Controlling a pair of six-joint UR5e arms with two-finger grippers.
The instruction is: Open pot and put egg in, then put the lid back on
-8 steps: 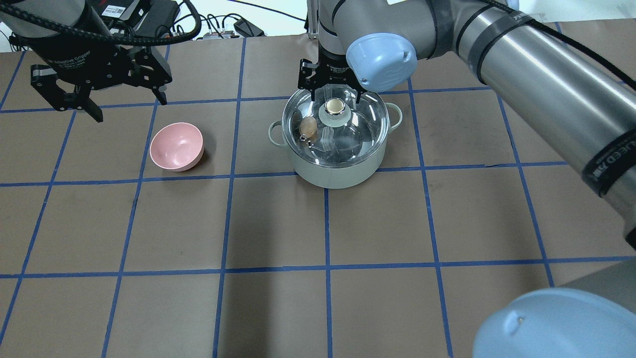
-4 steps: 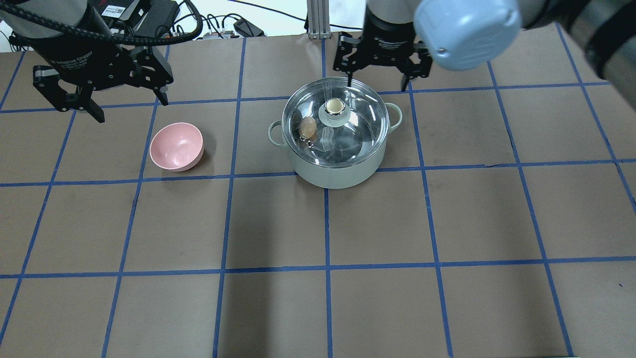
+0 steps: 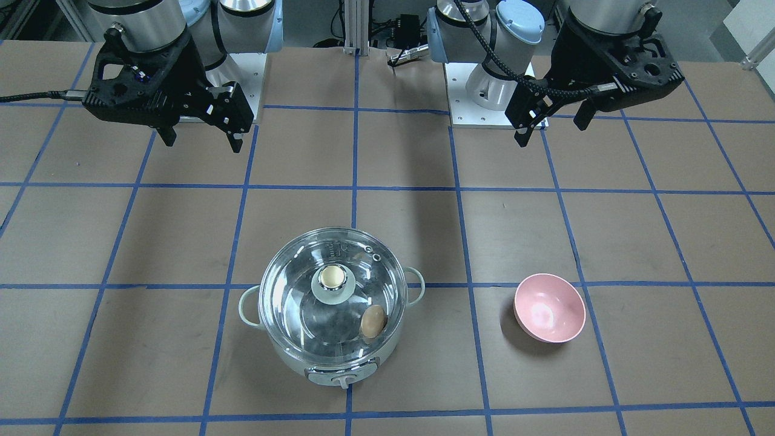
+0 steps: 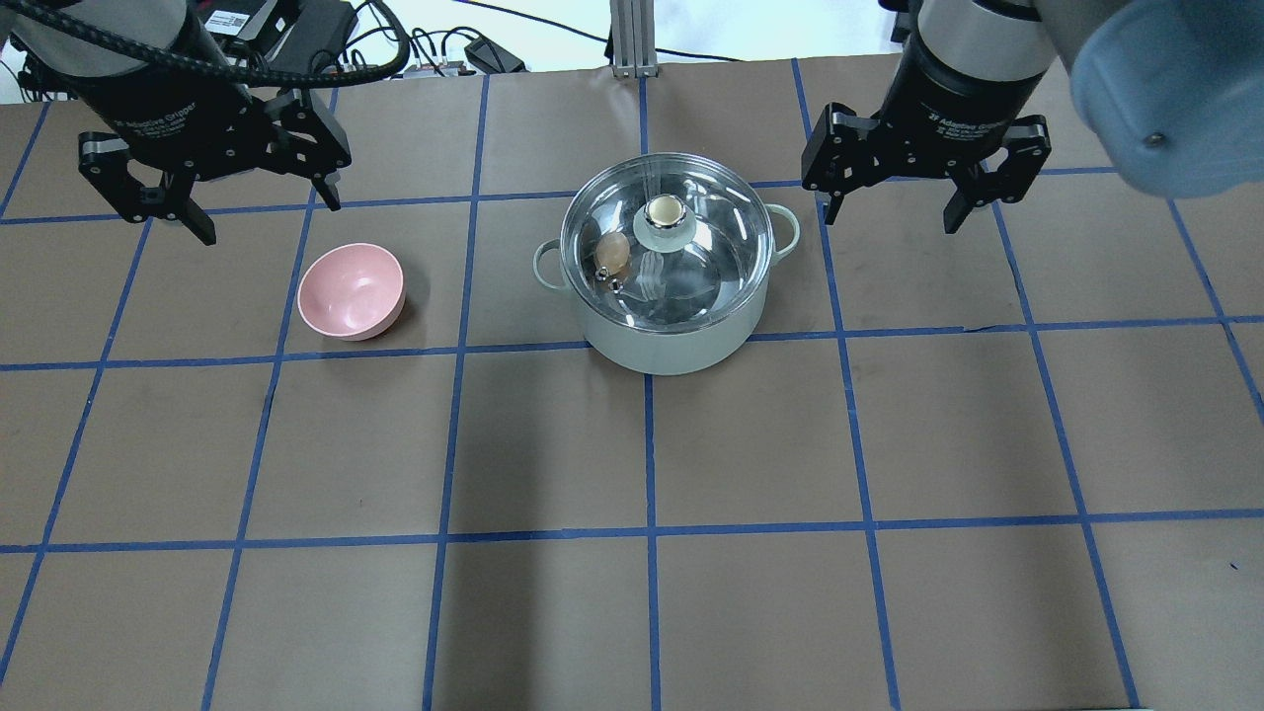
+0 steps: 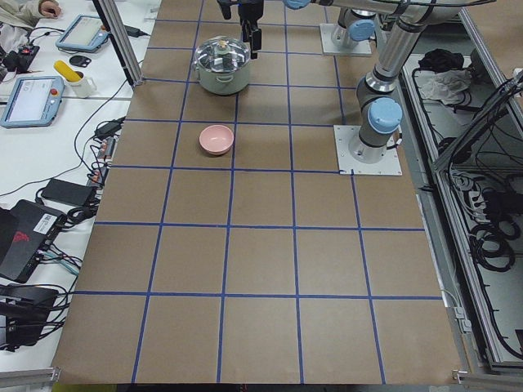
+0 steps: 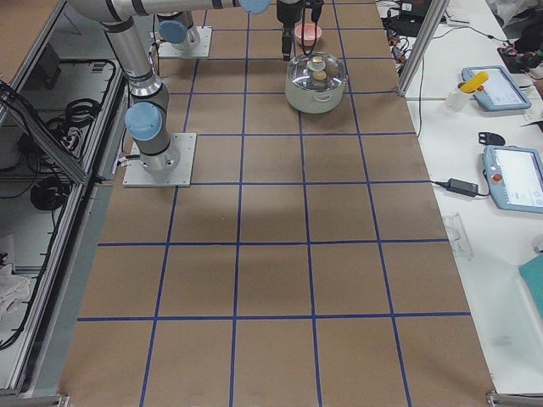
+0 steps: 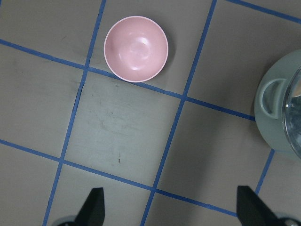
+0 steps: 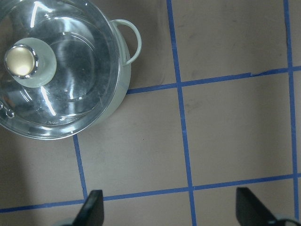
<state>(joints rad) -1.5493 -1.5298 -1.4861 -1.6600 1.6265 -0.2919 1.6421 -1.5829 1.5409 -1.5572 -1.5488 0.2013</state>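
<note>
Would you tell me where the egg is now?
The egg lies inside the pot under the glass lid, left of its knob in the overhead view.

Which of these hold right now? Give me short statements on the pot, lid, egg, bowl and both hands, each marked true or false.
1. The large clear glass lid rests on the round mint-green steel pot. True.
2. The small brown egg lies in the small pink bowl. False: it lies inside the pot, under the lid; the bowl is empty.
3. The right hand grips the lid's knob. False: it hangs open beside the pot, holding nothing.
4. The left hand is open and empty. True.
</note>
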